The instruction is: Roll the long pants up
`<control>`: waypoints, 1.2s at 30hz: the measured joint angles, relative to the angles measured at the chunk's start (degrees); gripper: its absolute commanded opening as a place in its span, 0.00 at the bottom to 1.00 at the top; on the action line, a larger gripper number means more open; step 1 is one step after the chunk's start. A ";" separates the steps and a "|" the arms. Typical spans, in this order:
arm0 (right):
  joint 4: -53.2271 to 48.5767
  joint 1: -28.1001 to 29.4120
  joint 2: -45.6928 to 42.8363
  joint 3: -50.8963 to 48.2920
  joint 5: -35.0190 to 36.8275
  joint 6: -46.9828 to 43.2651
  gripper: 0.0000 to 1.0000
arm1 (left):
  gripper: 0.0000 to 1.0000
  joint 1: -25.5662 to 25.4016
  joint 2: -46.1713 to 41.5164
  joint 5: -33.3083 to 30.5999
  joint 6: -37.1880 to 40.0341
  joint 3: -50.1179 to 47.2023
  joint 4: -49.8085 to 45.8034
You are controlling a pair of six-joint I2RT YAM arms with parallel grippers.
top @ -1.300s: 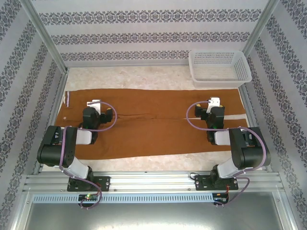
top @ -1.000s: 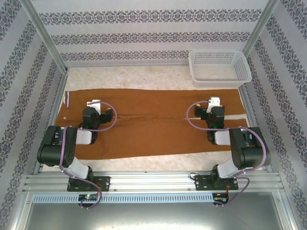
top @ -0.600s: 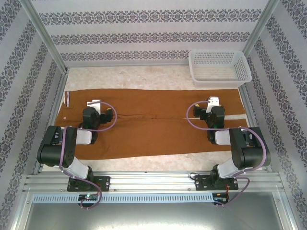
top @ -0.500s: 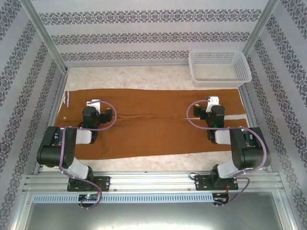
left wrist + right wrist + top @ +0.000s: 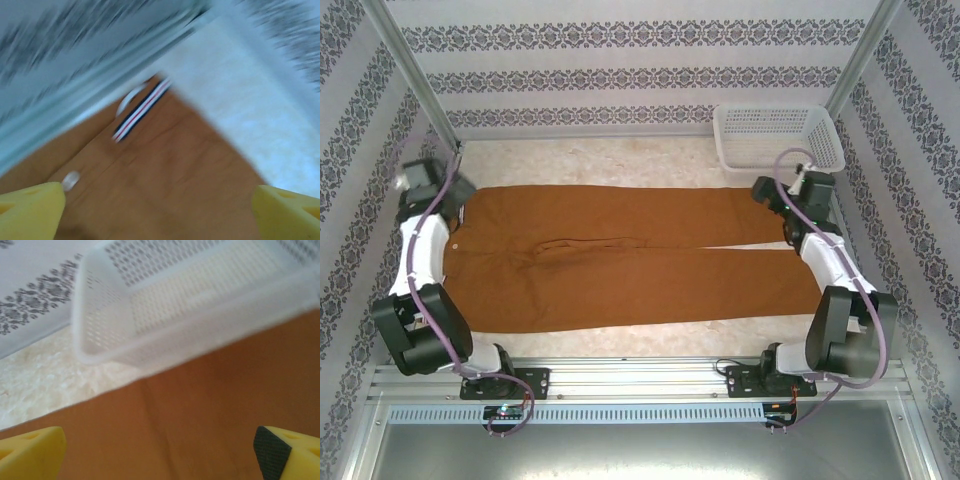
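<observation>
While both pairs of jaws stand wide apart with nothing held, the pants [image 5: 620,262] lie spread flat on the table [image 5: 610,160], with the waist by the left gripper [image 5: 157,212] and the leg ends by the right gripper [image 5: 160,455]. Brown waist cloth lies between the left jaws. A pale button [image 5: 71,179] sits just beside one fingertip [image 5: 30,210], and a striped tag [image 5: 141,110] lies farther beyond. Leg cloth lies between the right jaws, and beyond them a white basket [image 5: 190,335] sits just beside its edge.

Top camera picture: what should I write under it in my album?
Long pants lie flat, left arm at the waist, right arm by the white basket.
</observation>
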 measured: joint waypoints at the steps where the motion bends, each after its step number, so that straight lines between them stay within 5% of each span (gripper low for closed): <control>1: -2.80 -2.34 -0.39 0.00 -1.86 1.38 0.98 | 1.00 2.97 -0.02 2.10 -1.81 -2.19 -2.80; 6: -11.89 -12.90 -6.60 -3.02 -7.52 7.26 0.98 | 1.00 8.87 -5.46 6.64 -7.96 -12.09 -13.46; 11: -16.70 -21.42 -16.00 -8.92 -8.59 11.30 0.98 | 1.00 9.86 -17.46 3.67 -12.83 -17.33 -19.91; 19: -19.17 -23.30 -21.44 -15.04 -8.79 15.96 0.98 | 1.00 10.73 -21.03 -9.66 -16.87 -19.76 -26.49; 36: -19.65 -27.26 -21.00 -18.10 -10.08 18.51 0.98 | 1.00 14.38 -9.42 -11.72 -20.59 -27.71 -15.74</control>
